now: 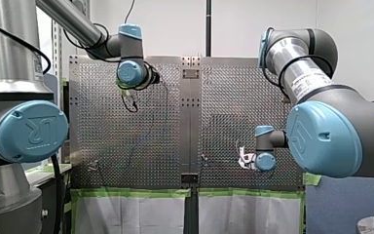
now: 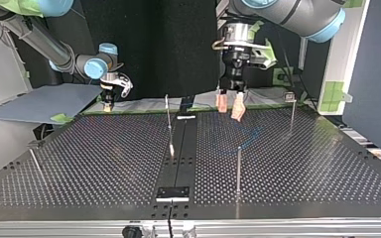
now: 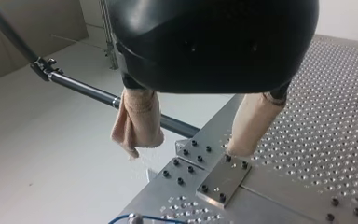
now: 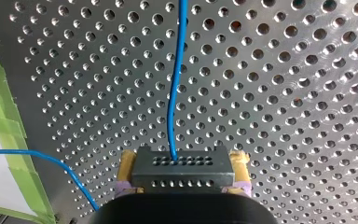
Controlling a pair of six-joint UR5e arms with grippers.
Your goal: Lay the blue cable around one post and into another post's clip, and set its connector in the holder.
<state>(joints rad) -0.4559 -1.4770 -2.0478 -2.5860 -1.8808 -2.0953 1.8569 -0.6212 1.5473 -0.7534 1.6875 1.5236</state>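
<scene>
Clamping the connector between yellow pads, my right gripper has the blue cable running lengthwise straight ahead over the table. My left gripper hangs spread and empty, with cable near it. Only the top view shows several posts, some of them nearer my left gripper.
</scene>
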